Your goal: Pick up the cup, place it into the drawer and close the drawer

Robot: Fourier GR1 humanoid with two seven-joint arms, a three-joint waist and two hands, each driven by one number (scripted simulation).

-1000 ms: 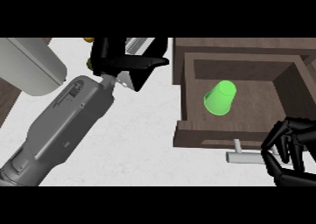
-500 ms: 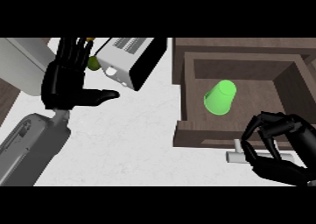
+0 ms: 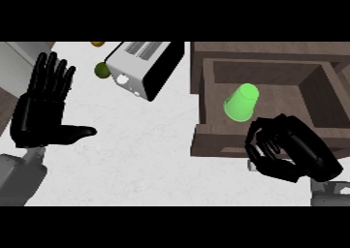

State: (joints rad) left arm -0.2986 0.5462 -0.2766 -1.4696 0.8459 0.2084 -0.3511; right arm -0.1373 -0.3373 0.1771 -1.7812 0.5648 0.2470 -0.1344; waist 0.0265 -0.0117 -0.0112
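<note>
The bright green, smooth plastic cup (image 3: pixel 241 102) is lying on its side inside the open brown wooden drawer (image 3: pixel 206 104), slightly left of the box's middle, its narrow base tilting toward twelve o'clock, so the placing looks done and the closing step is the one in hand. The robot's black right hand (image 3: pixel 288 152) is hovering at four o'clock in the head view, its fingers curling inward over the drawer's front panel, where a small pale metal handle (image 3: pixel 252 165) is peeking out at the hand's nine o'clock side; whether the fingers are actually wrapping that handle or only bunching above it cannot be told, since the hand is covering most of it. The next move, as I judge it, is calling for a steady push on the front panel toward twelve o'clock, sliding the box back under the dark wooden top, with the cup lying low enough that it should pass beneath. The black left hand (image 3: pixel 45 104) is resting at nine o'clock, fingers straight and spread, thumb pointing toward three o'clock, holding nothing. The white, faintly mottled stone counter (image 3: pixel 135 155) is looking matte and flat, while a boxy silver toaster with black sides (image 3: pixel 144 65) is sitting at eleven o'clock, its slots showing on top
</note>
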